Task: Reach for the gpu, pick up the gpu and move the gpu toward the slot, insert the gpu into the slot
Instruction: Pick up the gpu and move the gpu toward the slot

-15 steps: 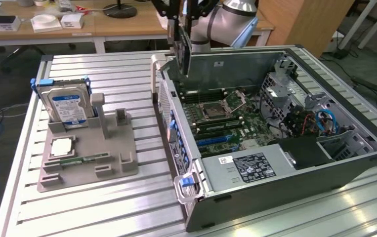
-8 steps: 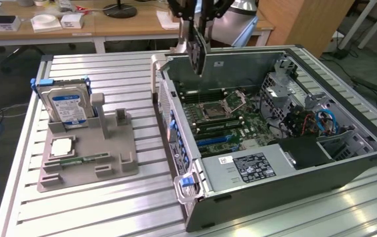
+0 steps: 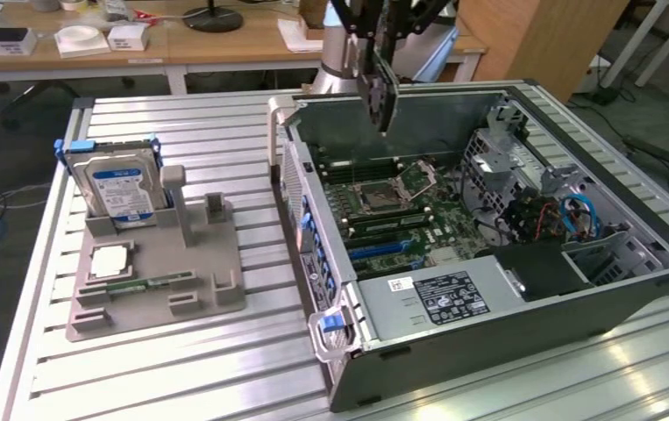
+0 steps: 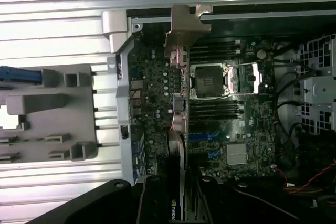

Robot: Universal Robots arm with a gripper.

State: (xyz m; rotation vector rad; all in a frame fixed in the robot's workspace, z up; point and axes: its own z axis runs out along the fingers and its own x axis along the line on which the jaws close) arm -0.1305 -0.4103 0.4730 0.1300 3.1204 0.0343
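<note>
The gpu (image 3: 379, 92), a thin dark card, hangs on edge above the open computer case (image 3: 310, 210), over its back part. My gripper (image 3: 375, 48) is shut on the card's top edge. In the wrist view the gpu (image 4: 177, 129) runs edge-on away from the fingers (image 4: 152, 203), its metal bracket (image 4: 184, 24) at the far end over the case wall. The slot (image 3: 379, 250), a blue connector strip on the motherboard, lies below and nearer the front of the case; the same slot (image 4: 202, 136) sits just beside the card's line. Card and board are well apart.
The square processor socket (image 3: 387, 191) lies under the card, with memory slots beside it. A power supply (image 3: 439, 294) fills the case front, drive cages and cables (image 3: 544, 210) its right. A grey fixture (image 3: 153, 298) on the exterior view's left holds a hard drive (image 3: 124, 189).
</note>
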